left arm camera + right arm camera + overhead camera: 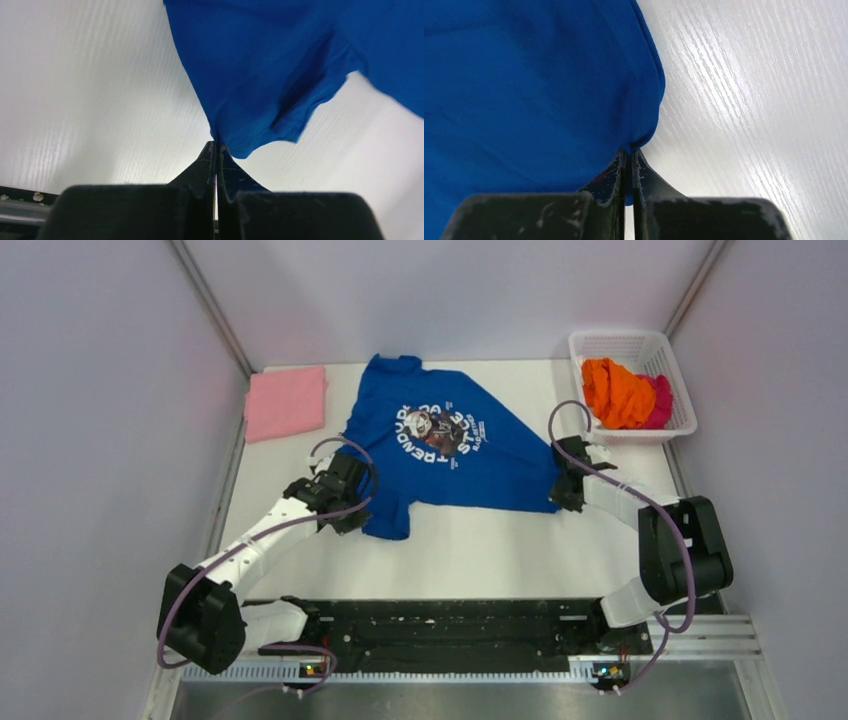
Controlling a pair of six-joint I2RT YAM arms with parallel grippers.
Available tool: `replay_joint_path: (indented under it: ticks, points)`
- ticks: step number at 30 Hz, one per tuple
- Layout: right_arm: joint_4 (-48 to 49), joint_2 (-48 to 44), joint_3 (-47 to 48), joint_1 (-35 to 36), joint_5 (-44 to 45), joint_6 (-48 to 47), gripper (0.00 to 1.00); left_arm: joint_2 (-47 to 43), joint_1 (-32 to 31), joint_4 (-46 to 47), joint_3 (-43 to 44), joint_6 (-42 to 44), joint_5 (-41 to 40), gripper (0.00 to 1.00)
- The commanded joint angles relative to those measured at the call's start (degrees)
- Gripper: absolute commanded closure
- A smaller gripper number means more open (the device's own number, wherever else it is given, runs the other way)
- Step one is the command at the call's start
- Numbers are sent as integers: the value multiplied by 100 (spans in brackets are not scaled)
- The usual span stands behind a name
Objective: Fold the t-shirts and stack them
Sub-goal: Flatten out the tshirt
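Nearest, at about 7 o'clock on the desk (pixel 480 550), the left tool (pixel 348 502) has its fingers pressed together on a thin pinch of the royal blue t-shirt (pixel 450 455). Its wrist view shows the cloth drawn to a peak at the tips, with a loose flap, probably a sleeve, sagging beside it. At about 4 o'clock the right tool (pixel 562 492) is likewise clamped on the shirt, nipping a stitched hem corner. The blue shirt lies print-up across the desk's middle, skewed into a rough triangle between the two tools, its far end reaching toward 12 o'clock. I judge it light, limp and quick to wrinkle: it will drape and drag rather than keep a shape. The hold therefore belongs on hems, seams and corners, where doubled cloth gives the tips something to bite, and both tools should travel together to keep the span taut. Bare desk opens toward 6 o'clock, the easiest room for pulling the shirt straight. Farther off, a folded pink t-shirt (pixel 286 402) rests at 10 o'clock, near the blue one but apart from it and close to the left wall; a fold swung that way could disturb it. At 2 o'clock the white mesh basket (pixel 622 343) holds the orange t-shirt (pixel 612 390) and magenta t-shirt (pixel 662 400) bunched together, close to the right wall.
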Motion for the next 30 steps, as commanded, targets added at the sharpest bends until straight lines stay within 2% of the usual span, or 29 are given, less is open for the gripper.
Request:
replay_joint_path:
  ticks: [1,7,13,19,27,30]
  points:
    - [-45,-319,545,46,199,-227,100,-130,8,108,1062,175,-883,100]
    - [-151,-1216,1423,35,250,-948,100,-238,7,463,2732,1082,-1941,100]
    - [-358,-2254,2455,34,225,-1567,100,-748,8,1786,3863,2565,-2406,100]
    - [-527,-3072,3524,33,-349,-2022,100,-1167,14,2674,4787,3732,-2013,100]
    - [-910,-3743,4917,41,-1814,-2308,100,-1542,9,2803,6251,4400,-663,100]
    - [-971,-4027,5173,33,-2036,-2245,100,-1573,15,2716,6791,4496,-119,100]
